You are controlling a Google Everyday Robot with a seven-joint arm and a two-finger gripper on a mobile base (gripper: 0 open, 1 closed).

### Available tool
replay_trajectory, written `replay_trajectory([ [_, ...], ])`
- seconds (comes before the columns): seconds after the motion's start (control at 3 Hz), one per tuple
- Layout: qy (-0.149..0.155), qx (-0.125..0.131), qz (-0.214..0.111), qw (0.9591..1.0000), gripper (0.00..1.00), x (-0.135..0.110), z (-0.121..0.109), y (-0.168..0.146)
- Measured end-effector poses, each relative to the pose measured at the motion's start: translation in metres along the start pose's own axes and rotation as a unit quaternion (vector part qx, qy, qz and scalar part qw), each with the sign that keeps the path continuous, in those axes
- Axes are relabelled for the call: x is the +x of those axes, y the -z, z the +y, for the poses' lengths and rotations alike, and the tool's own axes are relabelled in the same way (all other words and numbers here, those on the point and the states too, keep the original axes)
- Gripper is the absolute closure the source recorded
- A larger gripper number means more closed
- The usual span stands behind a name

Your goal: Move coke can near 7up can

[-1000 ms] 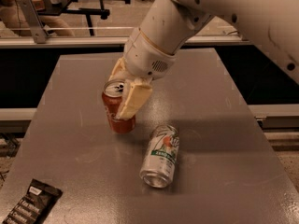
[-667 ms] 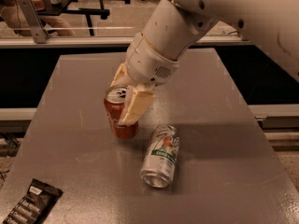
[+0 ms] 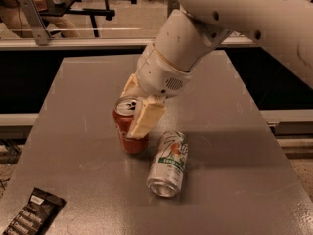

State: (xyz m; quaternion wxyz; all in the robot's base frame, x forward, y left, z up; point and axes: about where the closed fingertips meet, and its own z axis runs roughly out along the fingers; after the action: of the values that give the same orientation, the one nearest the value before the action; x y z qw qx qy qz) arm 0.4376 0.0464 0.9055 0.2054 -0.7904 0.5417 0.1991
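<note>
The coke can (image 3: 126, 131), red with a silver top, stands upright near the middle of the grey table (image 3: 225, 111). My gripper (image 3: 136, 106) comes down from the upper right and is opening around the coke can, one cream finger (image 3: 145, 121) across its front right side and the other behind its top. The 7up can (image 3: 168, 163), white with green print, lies on its side just right of and in front of the coke can, a small gap apart. I cannot tell whether the coke can's base touches the table.
A dark snack packet (image 3: 30, 214) lies at the table's front left corner. The table's left edge drops off near the packet. My large white arm (image 3: 195, 33) covers the upper right of the view. Railings and chairs stand behind the table.
My gripper has carried the coke can toward the front of the table and slightly right, closer to the 7up can. The 7up can has not moved.
</note>
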Motion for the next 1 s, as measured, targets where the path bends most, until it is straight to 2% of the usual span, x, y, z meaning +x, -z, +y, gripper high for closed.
replay_trajectory([
  [0.67, -0.017, 0.000, 0.004, 0.9998, 0.15, 0.011, 0.000, -0.008],
  [1.0, -0.025, 0.003, 0.007, 0.9997, 0.00, 0.016, -0.001, -0.010],
])
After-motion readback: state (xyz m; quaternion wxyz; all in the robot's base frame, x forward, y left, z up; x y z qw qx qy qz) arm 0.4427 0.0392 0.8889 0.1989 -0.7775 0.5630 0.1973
